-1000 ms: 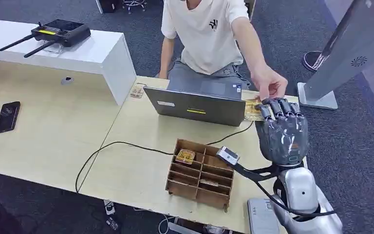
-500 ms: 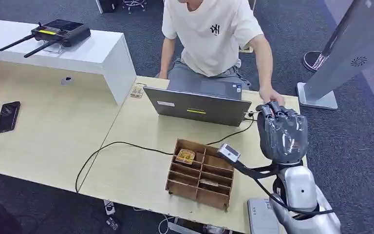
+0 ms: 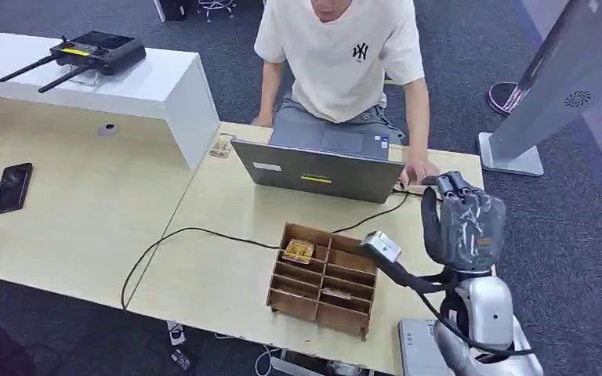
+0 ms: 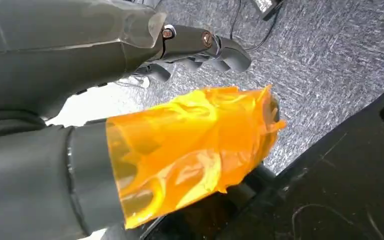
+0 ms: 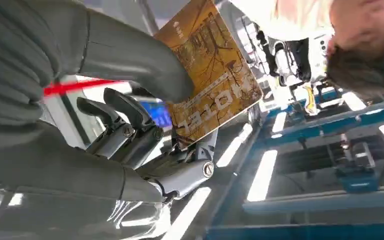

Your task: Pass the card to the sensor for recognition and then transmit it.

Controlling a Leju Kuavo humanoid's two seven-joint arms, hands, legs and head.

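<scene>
My right hand [image 3: 462, 223] is raised over the table's right end, its back toward the head camera. In the right wrist view this hand [image 5: 95, 115] pinches a golden-brown card [image 5: 215, 80], printed "HOTEL", between thumb and fingers. My small grey wrist camera on a black stalk stands just left of the hand, above the wooden card box [image 3: 325, 278]. The person's hand [image 3: 418, 171] rests on the table just beyond my fingers. My left hand [image 4: 130, 125] hangs over the carpet and holds nothing; orange film covers its thumb.
A grey laptop [image 3: 317, 168] stands open before the seated person [image 3: 341, 55]. A black cable [image 3: 196, 235] crosses the wooden table [image 3: 212, 274]. A phone [image 3: 12, 188] lies far left; a controller [image 3: 98, 51] sits on the white shelf. A grey kiosk [image 3: 553, 86] stands at right.
The person's hand has left the card and dropped onto the table. My right hand has drawn back toward me and rightward with the card, whose thin edge now shows left of the fingertips in the head view.
</scene>
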